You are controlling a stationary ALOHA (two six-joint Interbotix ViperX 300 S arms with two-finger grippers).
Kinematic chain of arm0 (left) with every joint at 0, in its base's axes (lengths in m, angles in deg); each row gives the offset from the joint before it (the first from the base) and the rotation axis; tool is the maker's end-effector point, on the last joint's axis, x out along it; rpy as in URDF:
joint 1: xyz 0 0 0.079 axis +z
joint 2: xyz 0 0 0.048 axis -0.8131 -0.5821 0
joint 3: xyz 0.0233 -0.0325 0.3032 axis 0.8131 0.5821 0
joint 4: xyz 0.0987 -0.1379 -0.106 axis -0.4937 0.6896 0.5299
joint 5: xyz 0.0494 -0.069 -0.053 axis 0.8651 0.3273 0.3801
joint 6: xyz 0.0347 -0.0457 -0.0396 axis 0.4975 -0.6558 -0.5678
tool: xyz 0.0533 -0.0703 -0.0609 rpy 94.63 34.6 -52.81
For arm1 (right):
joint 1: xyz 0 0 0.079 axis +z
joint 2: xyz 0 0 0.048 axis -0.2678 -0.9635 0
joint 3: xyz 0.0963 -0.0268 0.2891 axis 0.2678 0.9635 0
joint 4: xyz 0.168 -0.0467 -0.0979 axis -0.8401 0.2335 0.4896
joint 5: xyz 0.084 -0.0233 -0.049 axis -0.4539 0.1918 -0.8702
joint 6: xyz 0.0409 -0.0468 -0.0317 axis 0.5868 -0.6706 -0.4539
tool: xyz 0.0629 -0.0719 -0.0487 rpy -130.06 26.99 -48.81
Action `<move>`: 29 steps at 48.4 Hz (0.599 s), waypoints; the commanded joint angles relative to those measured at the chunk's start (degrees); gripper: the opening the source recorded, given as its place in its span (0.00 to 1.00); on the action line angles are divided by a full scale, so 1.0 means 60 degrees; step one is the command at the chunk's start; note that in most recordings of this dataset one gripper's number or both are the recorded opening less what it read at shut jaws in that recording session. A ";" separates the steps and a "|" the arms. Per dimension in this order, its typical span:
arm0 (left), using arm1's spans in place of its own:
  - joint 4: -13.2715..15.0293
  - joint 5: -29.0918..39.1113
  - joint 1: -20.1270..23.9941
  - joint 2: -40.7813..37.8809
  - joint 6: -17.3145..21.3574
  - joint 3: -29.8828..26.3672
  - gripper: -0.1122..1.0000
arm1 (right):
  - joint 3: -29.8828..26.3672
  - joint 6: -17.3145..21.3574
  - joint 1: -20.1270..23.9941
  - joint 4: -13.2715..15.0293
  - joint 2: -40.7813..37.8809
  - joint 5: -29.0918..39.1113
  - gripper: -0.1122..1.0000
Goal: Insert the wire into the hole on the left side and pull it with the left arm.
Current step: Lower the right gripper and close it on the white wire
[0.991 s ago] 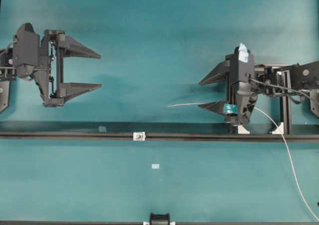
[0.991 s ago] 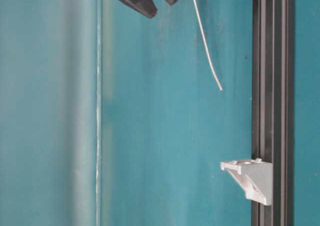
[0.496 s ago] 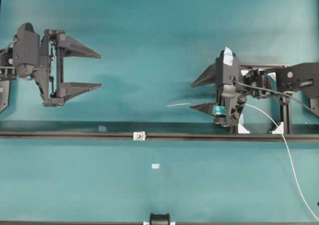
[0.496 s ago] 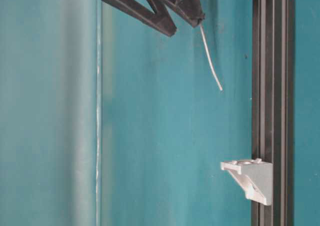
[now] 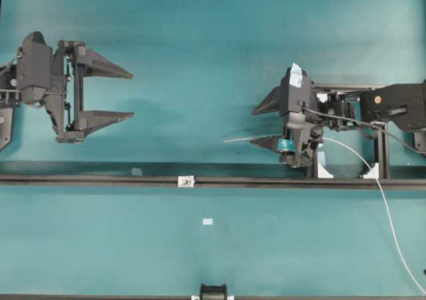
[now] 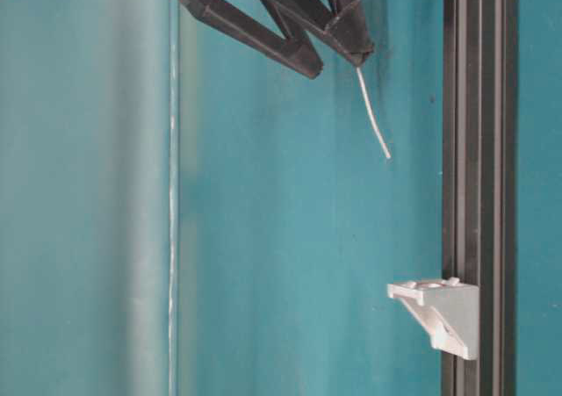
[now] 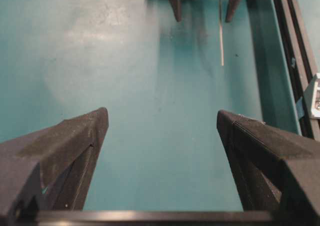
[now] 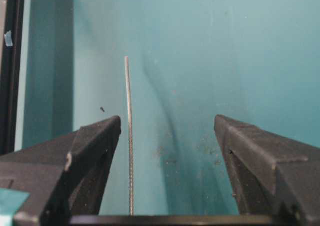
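The wire [image 5: 373, 180] runs from the lower right edge up through my right gripper [image 5: 253, 126]. Its free end [image 5: 226, 141] lies on the teal mat left of the teal-taped finger. In the right wrist view the wire [image 8: 129, 136] passes between the fingers, close beside the left finger [image 8: 95, 146], and the right gripper [image 8: 167, 120] is open. The hole sits in a small white-silver bracket [image 5: 186, 180] on the black rail; it also shows in the table-level view as the hole [image 6: 430, 284]. My left gripper [image 5: 133, 94] hangs open and empty at the far left, with nothing between the left gripper [image 7: 162, 118] fingers.
A black rail [image 5: 100, 179] crosses the mat from side to side. Two white clamp blocks [image 5: 324, 172] stand by the rail under the right arm. A pale tape square [image 5: 208, 221] lies below the rail. A black fixture [image 5: 213, 291] sits at the bottom edge.
My right gripper has slid left along the wire toward its free end. The wire end has stayed in place. The left arm has not moved.
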 commanded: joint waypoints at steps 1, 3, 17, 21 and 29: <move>-0.0015 -0.0088 0.0029 0.0029 -0.0015 -0.0059 0.82 | -0.0161 0.0015 -0.0059 -0.0015 -0.0015 -0.0088 0.83; -0.0015 -0.0088 0.0015 0.0029 -0.0015 -0.0059 0.82 | -0.0176 0.0015 -0.0059 -0.0015 -0.0044 -0.0117 0.81; -0.0015 -0.0088 0.0015 0.0029 -0.0015 -0.0059 0.82 | -0.0161 0.0000 -0.0088 -0.0015 -0.0073 -0.0469 0.72; 0.0000 -0.0088 0.0015 0.0029 -0.0015 -0.0059 0.82 | -0.0146 0.0000 -0.0103 -0.0015 -0.0073 -0.0469 0.72; -0.0015 -0.0088 0.0015 0.0029 -0.0015 -0.0059 0.82 | -0.0132 0.0000 -0.0103 -0.0015 -0.0073 -0.0513 0.71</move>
